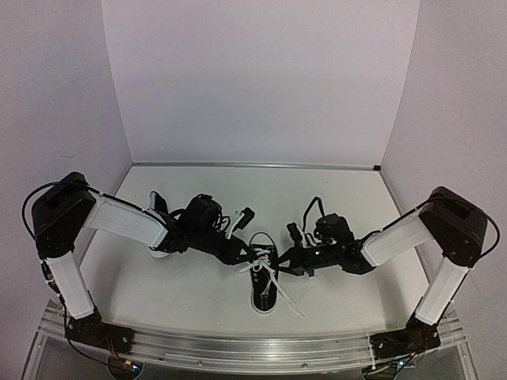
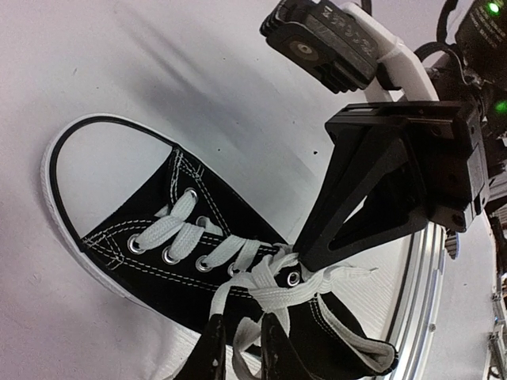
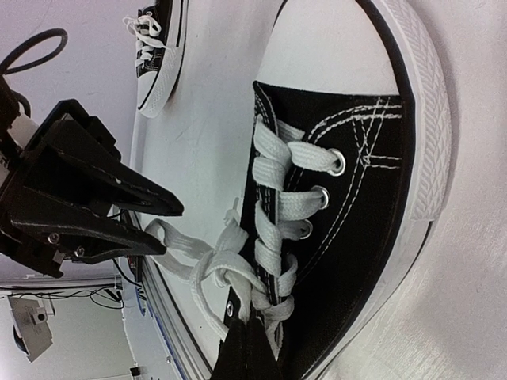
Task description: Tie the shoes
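Knotting step on the near-centre shoe [image 1: 264, 279] on the tabletop [image 1: 333, 190]: left gripper [image 2: 240, 348] jaws open around a lace strand, right gripper [image 3: 247, 348] jaws shut at the crossing, hold unclear; next needed opposing pulls.

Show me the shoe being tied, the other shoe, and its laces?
shoe being tied [image 1: 262, 294], top view, black upper.
other shoe [image 3: 161, 59], right wrist view, white sole edge.
laces [image 2: 170, 228], left wrist view, crossed section.

shoes: two, one in the middle [image 1: 263, 279] and one far left [image 1: 158, 229] | robot arms: two | hands: two, left hand [image 1: 244, 257], right hand [image 1: 291, 261] | worktop [image 1: 317, 190]: one
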Controlling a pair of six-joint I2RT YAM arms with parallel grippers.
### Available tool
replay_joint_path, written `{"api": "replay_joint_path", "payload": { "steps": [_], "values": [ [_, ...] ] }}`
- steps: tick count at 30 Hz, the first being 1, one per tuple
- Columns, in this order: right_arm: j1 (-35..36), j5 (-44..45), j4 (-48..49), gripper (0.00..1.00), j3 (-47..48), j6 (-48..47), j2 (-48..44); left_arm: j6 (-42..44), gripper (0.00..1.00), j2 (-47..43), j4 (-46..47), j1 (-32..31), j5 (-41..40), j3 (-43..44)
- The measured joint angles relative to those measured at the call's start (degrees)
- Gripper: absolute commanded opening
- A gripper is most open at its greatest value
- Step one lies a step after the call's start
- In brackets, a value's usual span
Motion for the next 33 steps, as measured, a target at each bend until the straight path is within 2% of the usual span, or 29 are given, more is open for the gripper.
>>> {"api": "replay_joint_path", "payload": {
  "steps": [3, 11, 33],
  "values": [
    [0.0, 0.58, -0.26, 0.0, 0.0, 0.01, -0.58, 0.18, 0.0, 0.0, 0.01, 0.0, 0.02, 0.0],
    [-1.15, 2.79, -1.81, 0.0, -0.36, 0.26, -3.41, 0.04, 0.0, -0.02, -0.11, 0.0, -0.92, 0.0],
    [-4.29, 6.34, -6.02, 0.0, -5.32, 0.27, -8.03, 0.26, 0.0, -3.69, -3.13, 0.06, -12.62, -2.72]
  ]
}}
